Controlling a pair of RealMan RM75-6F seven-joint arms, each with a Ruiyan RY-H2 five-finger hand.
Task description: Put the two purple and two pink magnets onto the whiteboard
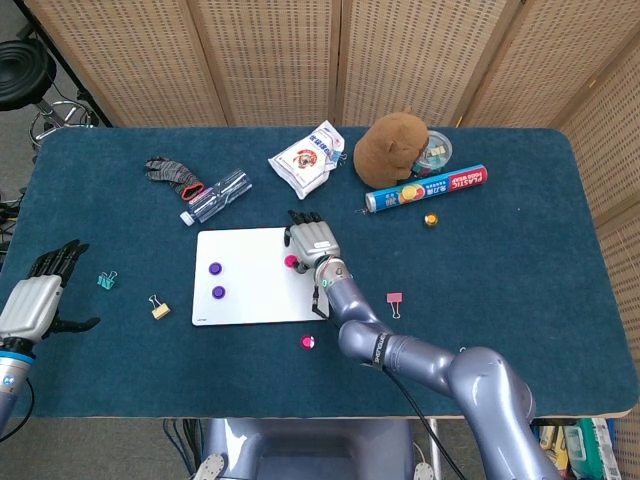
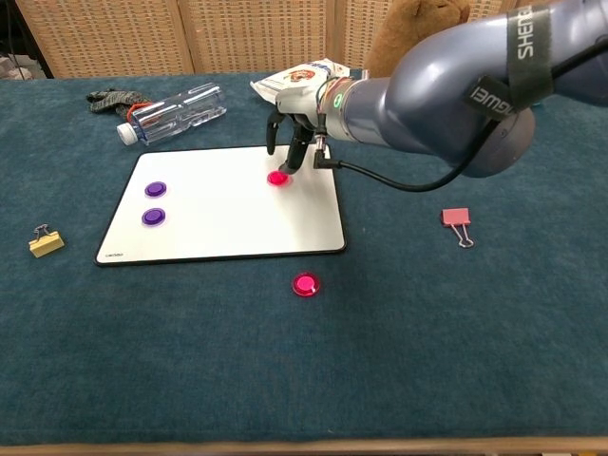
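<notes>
Reaching in over the whiteboard (image 2: 218, 204) from the near side, the right arm bends low across the table (image 1: 520, 290), its right hand (image 2: 296, 142) pointing down with fingertips (image 2: 285, 169) touching a pink magnet (image 2: 277, 178) that sits on the board's upper right area; whether they pinch it or only rest on it, I cannot tell. Lettering on the arm's grey shell is cut off by the frame edge. Left hand (image 1: 40, 295) hovers off the table's left edge, fingers spread, holding nothing. Two purple magnets (image 2: 155, 189) sit on the board's left side. The second pink magnet (image 2: 305, 284) lies on the cloth just below the board. A blue tube (image 1: 426, 187) near the plush bear (image 1: 390, 148) reads "PLASTIC".
</notes>
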